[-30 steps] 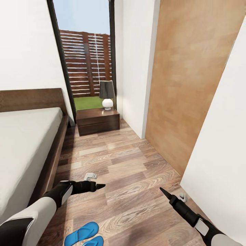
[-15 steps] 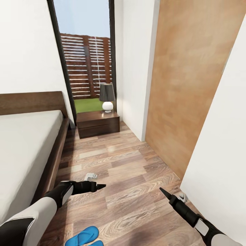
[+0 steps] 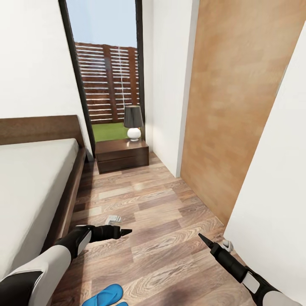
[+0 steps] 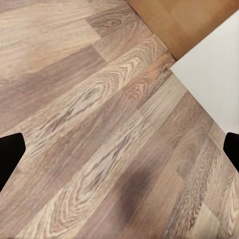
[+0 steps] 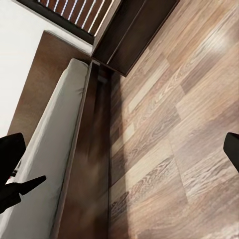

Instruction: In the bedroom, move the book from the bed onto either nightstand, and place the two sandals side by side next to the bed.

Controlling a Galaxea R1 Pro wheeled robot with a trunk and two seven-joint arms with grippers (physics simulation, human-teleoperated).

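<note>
- Left gripper (image 3: pixel 123 232) & right gripper (image 3: pixel 203 238): both spread open, empty, hovering over floor (image 3: pixel 161 221).
- Sandal (image 3: pixel 104 294) on floor below/behind left gripper, by bed (image 3: pixel 34 178); book unseen.
- Risk: base rolls over sandal; nightstand (image 3: pixel 122 155) far ahead.

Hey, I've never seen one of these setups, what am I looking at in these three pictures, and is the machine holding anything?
These are computer-rendered views from a two-armed wheeled robot in a bedroom. The large picture comes from a camera on its head, looking down over both arms: the left pincer and the right pincer, each ending in dark pointed fingers. The other two come from cameras near each pincer, looking along its fingers; the black shapes at their edges are the fingertips, spread apart, and nothing is held. On the left is the bed, with a nightstand beyond it carrying a lamp. On the plank floor, a blue sandal lies near the bottom edge.
</note>
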